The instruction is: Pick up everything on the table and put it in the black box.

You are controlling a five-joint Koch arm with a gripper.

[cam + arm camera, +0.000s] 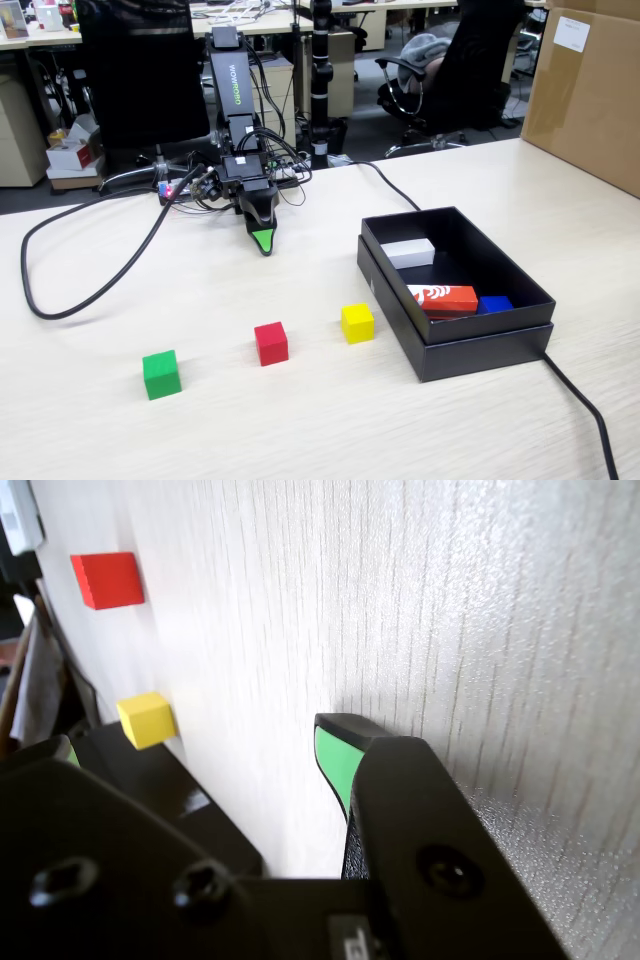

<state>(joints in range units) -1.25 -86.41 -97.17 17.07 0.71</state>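
Three small cubes (272, 342) on the table (three blocks (443, 298), seemingly, boxed).

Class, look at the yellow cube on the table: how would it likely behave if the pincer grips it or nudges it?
The yellow cube has flat faces and crisp edges, so it would probably slide, not roll. It looks solid and stiff, so it likely won't deform. Being small, it seems light; an off-centre nudge might turn it.

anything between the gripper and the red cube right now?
Nothing. In the fixed view, only bare table separates the gripper from the red cube; the wrist view shows the same clear stretch.
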